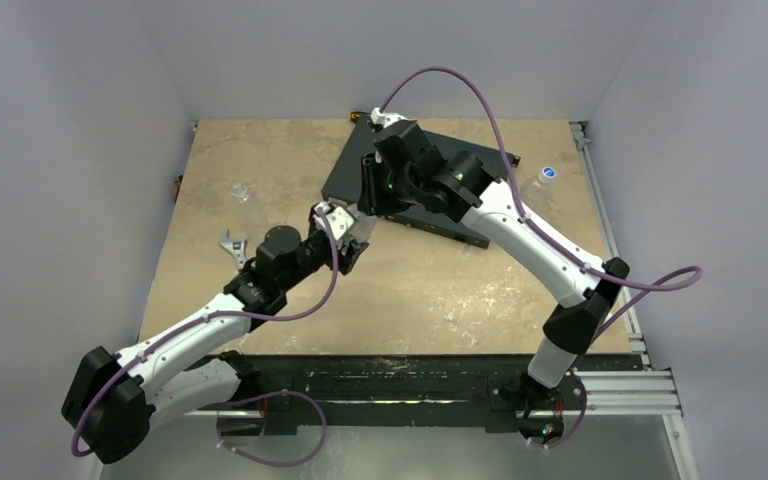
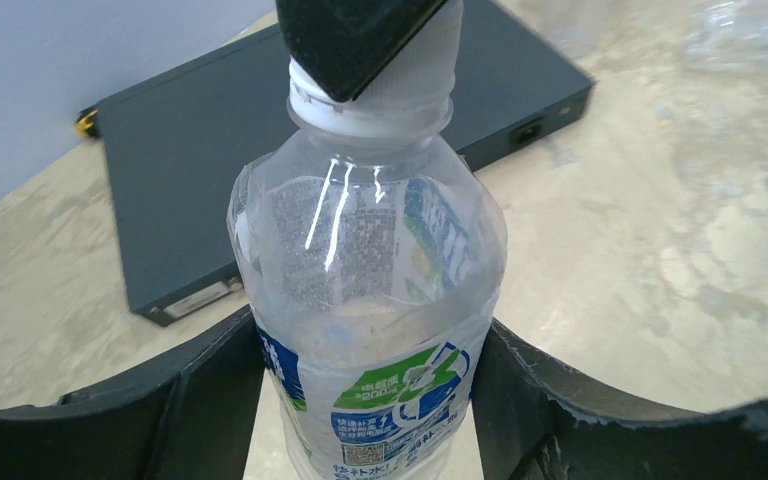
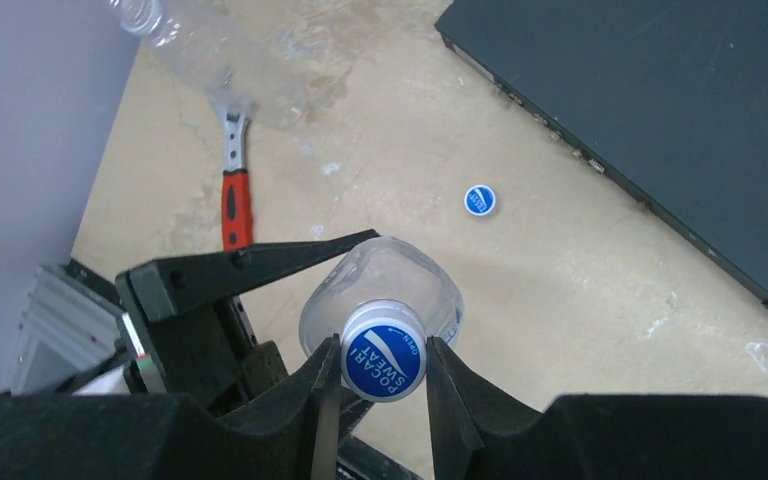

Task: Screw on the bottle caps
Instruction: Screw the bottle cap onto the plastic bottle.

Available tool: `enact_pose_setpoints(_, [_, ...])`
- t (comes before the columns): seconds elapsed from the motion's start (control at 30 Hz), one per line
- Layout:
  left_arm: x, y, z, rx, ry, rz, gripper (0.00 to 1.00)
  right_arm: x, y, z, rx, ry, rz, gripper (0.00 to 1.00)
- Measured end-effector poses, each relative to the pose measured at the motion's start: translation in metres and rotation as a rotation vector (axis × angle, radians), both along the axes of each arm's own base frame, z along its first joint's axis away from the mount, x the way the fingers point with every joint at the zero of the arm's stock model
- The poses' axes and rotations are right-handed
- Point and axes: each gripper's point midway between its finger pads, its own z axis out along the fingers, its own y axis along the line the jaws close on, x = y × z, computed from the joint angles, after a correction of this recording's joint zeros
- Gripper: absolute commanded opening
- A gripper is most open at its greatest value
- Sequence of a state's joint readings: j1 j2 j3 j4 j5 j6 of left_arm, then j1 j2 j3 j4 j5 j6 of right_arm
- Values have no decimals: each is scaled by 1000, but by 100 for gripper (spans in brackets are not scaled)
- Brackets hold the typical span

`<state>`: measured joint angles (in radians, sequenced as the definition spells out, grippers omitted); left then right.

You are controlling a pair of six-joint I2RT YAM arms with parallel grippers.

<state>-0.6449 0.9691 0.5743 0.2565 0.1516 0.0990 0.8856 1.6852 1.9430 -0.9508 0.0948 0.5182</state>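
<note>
Light: even, diffuse, from overhead. Top view is bright, with only faint soft shadows on the table.
Left wrist: white glare streaks on the bottle between the jaws; background beyond the jaws slightly soft.
Right wrist: cap between the jaws is sharp, print legible; the jaws themselves are dark and blurred.

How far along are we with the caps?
Done: the far-right bottle looks capped. In hand: left gripper holds a labelled bottle; right gripper pinches the cap on its neck. Left: one loose cap on the table, an open bottle near the wrench.
</note>
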Motion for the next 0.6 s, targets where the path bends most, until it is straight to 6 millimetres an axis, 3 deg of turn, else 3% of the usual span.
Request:
enact_pose_setpoints(0.13, [17, 7, -13, 77, -28, 113, 0, 14, 5, -13, 8, 30, -92, 23])
enact_pose_setpoints(0.2, [19, 9, -14, 91, -39, 141, 0, 15, 6, -11, 23, 36, -115, 41])
enact_pose_setpoints(0.23, [19, 9, -11, 90, -47, 147, 0, 16, 5, -7, 30, 34, -123, 57])
enact_pose_setpoints(0.37, [17, 7, 16, 23, -90, 137, 0, 10, 5, 15, 64, 24, -129, 93])
enact_pose_setpoints(0.4, [13, 5, 27, -2, -99, 118, 0, 9, 3, 23, 76, 12, -129, 98])
enact_pose_setpoints(0.5, [7, 2, 42, -45, -92, 70, 0, -1, -9, 44, 95, -27, -116, 98])
enact_pose_setpoints(0.6, [-8, -4, 39, -58, -40, -35, 0, -20, -28, 68, 120, -91, -71, 98])
